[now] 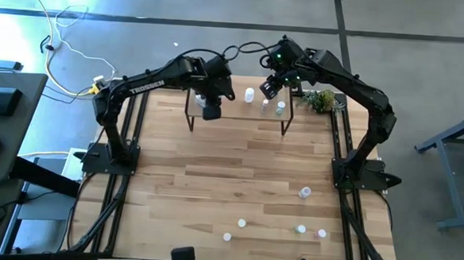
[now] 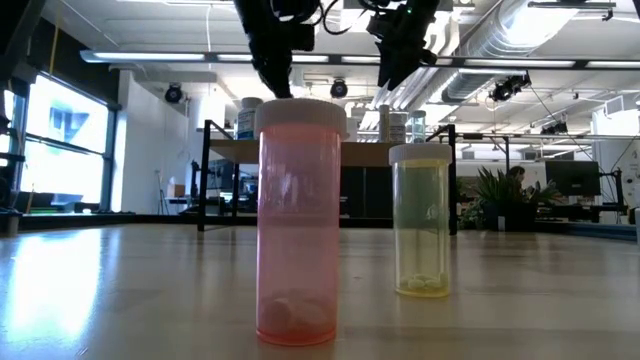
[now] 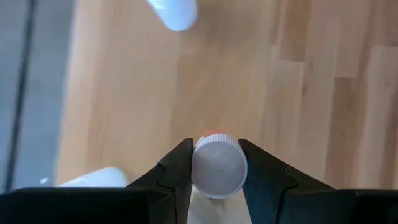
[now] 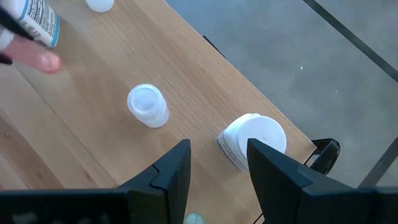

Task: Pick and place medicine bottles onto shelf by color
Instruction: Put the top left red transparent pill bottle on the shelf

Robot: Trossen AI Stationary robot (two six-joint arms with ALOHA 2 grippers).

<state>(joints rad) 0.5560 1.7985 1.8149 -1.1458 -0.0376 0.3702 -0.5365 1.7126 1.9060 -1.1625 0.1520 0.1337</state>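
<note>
Medicine bottle (image 3: 217,168) with a white cap sat clamped between the left gripper's (image 3: 216,163) closed fingers above the shelf (image 1: 260,117); the right gripper (image 4: 219,163) hovered open over another white-capped bottle (image 4: 254,140) there.

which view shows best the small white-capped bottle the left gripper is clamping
The left wrist view: the white ribbed-cap bottle sits squarely between the left gripper and its dark fingers, over the light-wood shelf. The high view hides it under the arm; the low view shows only the gripper from afar; the right wrist view misses it.
</note>
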